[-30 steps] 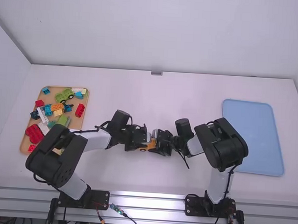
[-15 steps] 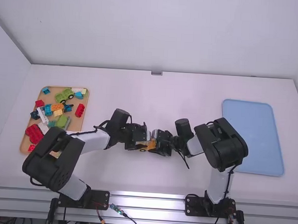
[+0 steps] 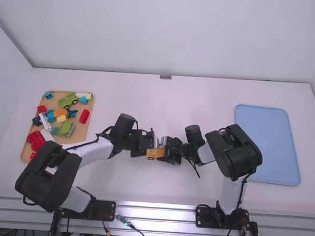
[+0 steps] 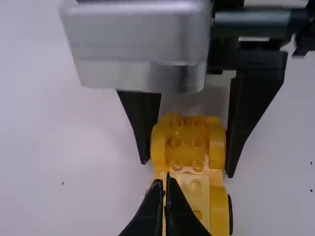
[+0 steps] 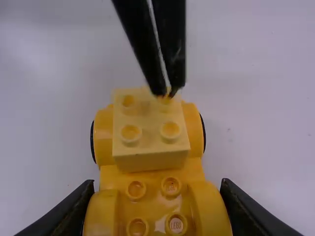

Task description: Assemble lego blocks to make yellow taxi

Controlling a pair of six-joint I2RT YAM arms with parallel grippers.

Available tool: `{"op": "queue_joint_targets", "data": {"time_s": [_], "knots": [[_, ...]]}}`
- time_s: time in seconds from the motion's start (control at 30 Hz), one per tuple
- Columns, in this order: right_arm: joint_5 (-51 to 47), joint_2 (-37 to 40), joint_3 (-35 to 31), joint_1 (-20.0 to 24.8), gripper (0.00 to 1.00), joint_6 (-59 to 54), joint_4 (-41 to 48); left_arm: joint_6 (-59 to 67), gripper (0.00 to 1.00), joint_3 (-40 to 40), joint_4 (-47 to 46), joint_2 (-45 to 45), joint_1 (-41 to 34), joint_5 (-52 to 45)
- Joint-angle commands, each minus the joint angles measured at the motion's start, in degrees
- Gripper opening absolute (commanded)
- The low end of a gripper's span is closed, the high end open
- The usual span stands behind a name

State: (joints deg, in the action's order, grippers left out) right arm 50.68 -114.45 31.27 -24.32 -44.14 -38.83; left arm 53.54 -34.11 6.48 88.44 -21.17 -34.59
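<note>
My right gripper (image 3: 165,149) is at the middle of the table, shut on one end of the yellow car base (image 3: 153,154). In the right wrist view the right gripper (image 5: 156,209) has a finger on each side of the car base (image 5: 152,196). A pale yellow block (image 5: 150,144) sits on the far part of the base, between the wheels. My left gripper (image 3: 150,148) is close over that part; in the left wrist view the left gripper (image 4: 165,189) has its fingertips together above the pale block (image 4: 195,189), holding nothing visible.
On the left is a tan tray (image 3: 81,128) of loose blocks, including a green car base (image 3: 68,99), a red block (image 3: 84,116) and an orange block (image 3: 60,113). A blue tray (image 3: 267,145) lies on the right side of the table.
My left gripper has risen slightly and its arm has lowered toward the front left, uncovering more of the car base. The right arm has kept still.
</note>
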Motion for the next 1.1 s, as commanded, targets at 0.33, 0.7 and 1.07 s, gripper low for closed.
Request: {"op": "queue_joint_targets", "data": {"time_s": [0.33,0.7,1.07], "knots": [[0.3,-0.6,0.2,-0.1,0.54,0.2,-0.1,0.3,0.02,1.0,-2.1,5.7,0.5,-1.2],[0.4,-0.6,0.3,-0.1,0.54,0.4,-1.0,-3.0,0.02,5.5,5.0,10.1,0.5,3.6],[0.3,-0.6,0.2,0.0,0.54,0.2,-1.0,-6.8,0.02,4.4,10.7,2.7,0.5,0.8]]}}
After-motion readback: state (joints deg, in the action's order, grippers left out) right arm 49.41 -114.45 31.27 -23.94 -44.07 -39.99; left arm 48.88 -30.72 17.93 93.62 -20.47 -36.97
